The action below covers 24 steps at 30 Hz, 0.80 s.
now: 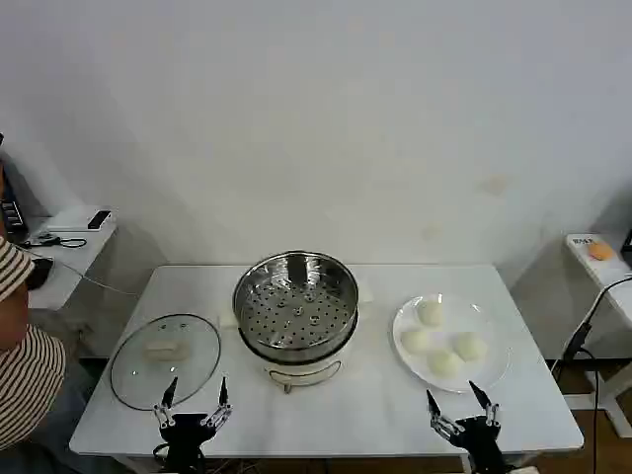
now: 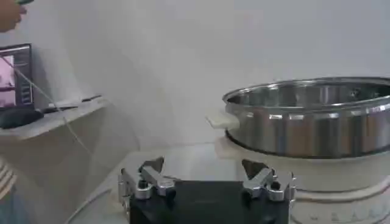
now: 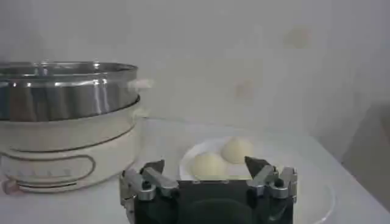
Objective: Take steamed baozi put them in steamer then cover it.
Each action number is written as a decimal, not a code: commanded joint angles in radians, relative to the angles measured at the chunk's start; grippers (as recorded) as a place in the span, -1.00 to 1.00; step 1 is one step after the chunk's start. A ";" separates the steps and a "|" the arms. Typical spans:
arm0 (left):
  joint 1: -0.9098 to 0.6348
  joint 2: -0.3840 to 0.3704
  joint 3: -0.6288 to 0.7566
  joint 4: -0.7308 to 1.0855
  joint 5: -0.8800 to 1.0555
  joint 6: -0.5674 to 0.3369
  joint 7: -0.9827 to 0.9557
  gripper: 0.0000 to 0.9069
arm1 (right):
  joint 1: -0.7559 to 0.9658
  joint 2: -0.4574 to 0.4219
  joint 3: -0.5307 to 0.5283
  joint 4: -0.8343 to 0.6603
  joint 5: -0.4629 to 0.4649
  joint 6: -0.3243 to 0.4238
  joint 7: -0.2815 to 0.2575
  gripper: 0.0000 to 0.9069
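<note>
Steamer: the steamer (image 1: 295, 314) sits mid-surface, uncovered, perforated tray bare, so it's ready to take buns from above; no bun in it yet.
Baozi: the steamed baozi (image 1: 443, 342), 4 of them, are grouped on the white plate (image 1: 497, 364) on the robot's right, just beside the steamer. Probably staged there so the right arm gets a short carry.
Lid: the glass lid (image 1: 127, 377) lies flat on the surface (image 1: 385, 415) at the robot's left, near the left arm. I'd guess that arm does the covering at the end.
Right gripper: the right gripper (image 1: 463, 405) hangs at the near edge just short of the plate; fingers spread wide, holding nothing, touching nothing.
Left gripper: the left gripper (image 1: 196, 403) sits at the near edge by the lid rim; also wide apart, empty, no contact w/ the lid.
Progress: nothing loaded; the first bun pick looks like the next step.
</note>
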 commanded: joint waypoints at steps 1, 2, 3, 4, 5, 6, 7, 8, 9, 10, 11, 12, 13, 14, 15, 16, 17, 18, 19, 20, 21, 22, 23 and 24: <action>-0.038 -0.004 0.016 -0.028 0.038 0.117 -0.113 1.00 | 0.071 -0.056 0.029 -0.021 -0.085 -0.001 0.035 1.00; -0.039 -0.003 0.017 -0.033 0.053 0.120 -0.120 1.00 | 0.096 -0.066 0.034 -0.033 -0.112 -0.009 0.036 1.00; -0.037 -0.004 0.014 -0.034 0.090 0.120 -0.109 1.00 | 0.126 -0.108 0.052 -0.053 -0.140 -0.020 0.046 1.00; -0.038 -0.007 0.005 -0.037 0.134 0.120 -0.077 1.00 | 0.157 -0.160 0.065 -0.073 -0.169 -0.039 0.045 1.00; -0.039 -0.010 0.000 -0.042 0.154 0.126 -0.051 1.00 | 0.173 -0.188 0.074 -0.082 -0.181 -0.053 0.045 1.00; -0.038 -0.012 -0.009 -0.049 0.191 0.139 0.004 1.00 | 0.193 -0.208 0.080 -0.093 -0.197 -0.070 0.041 1.00; -0.039 -0.016 -0.019 -0.057 0.221 0.143 0.051 1.00 | 0.230 -0.263 0.093 -0.117 -0.223 -0.092 0.025 1.00; -0.040 -0.019 -0.027 -0.060 0.233 0.146 0.098 1.00 | 0.267 -0.318 0.101 -0.137 -0.248 -0.118 0.008 1.00; -0.041 -0.020 -0.034 -0.062 0.241 0.146 0.112 1.00 | 0.289 -0.335 0.102 -0.152 -0.260 -0.139 -0.017 1.00; -0.042 -0.019 -0.037 -0.063 0.251 0.145 0.120 1.00 | 0.324 -0.405 0.101 -0.180 -0.273 -0.167 -0.060 1.00; -0.044 -0.021 -0.042 -0.062 0.259 0.144 0.125 1.00 | 0.351 -0.437 0.098 -0.206 -0.288 -0.180 -0.092 1.00; -0.046 -0.022 -0.044 -0.061 0.266 0.143 0.130 1.00 | 0.371 -0.463 0.094 -0.225 -0.310 -0.190 -0.115 1.00; -0.046 -0.021 -0.047 -0.060 0.276 0.141 0.132 1.00 | 0.411 -0.513 0.081 -0.258 -0.361 -0.192 -0.176 1.00; -0.046 -0.022 -0.049 -0.060 0.276 0.140 0.133 1.00 | 0.442 -0.549 0.067 -0.290 -0.396 -0.190 -0.210 1.00; -0.046 -0.021 -0.051 -0.062 0.275 0.140 0.135 1.00 | 0.498 -0.598 0.038 -0.326 -0.424 -0.190 -0.297 1.00; -0.047 -0.021 -0.052 -0.061 0.276 0.139 0.137 1.00 | 0.520 -0.618 0.016 -0.345 -0.425 -0.193 -0.318 1.00; -0.048 -0.020 -0.054 -0.062 0.276 0.139 0.137 1.00 | 0.561 -0.661 -0.024 -0.371 -0.427 -0.196 -0.381 1.00; -0.049 -0.020 -0.056 -0.063 0.278 0.139 0.141 1.00 | 0.615 -0.689 -0.070 -0.397 -0.436 -0.193 -0.415 1.00; -0.050 -0.019 -0.056 -0.064 0.281 0.139 0.143 1.00 | 0.669 -0.712 -0.124 -0.429 -0.454 -0.181 -0.449 1.00; -0.051 -0.018 -0.056 -0.067 0.283 0.139 0.146 1.00 | 0.721 -0.733 -0.165 -0.448 -0.476 -0.168 -0.483 1.00; -0.053 -0.018 -0.057 -0.070 0.287 0.139 0.147 1.00 | 0.772 -0.750 -0.207 -0.475 -0.498 -0.155 -0.510 1.00; -0.054 -0.019 -0.057 -0.073 0.291 0.139 0.149 1.00 | 0.820 -0.764 -0.256 -0.502 -0.521 -0.128 -0.544 1.00; -0.055 -0.020 -0.057 -0.077 0.293 0.140 0.148 1.00 | 0.886 -0.772 -0.301 -0.527 -0.536 -0.112 -0.564 1.00; -0.057 -0.022 -0.057 -0.080 0.296 0.141 0.151 1.00 | 0.949 -0.779 -0.360 -0.552 -0.554 -0.100 -0.598 1.00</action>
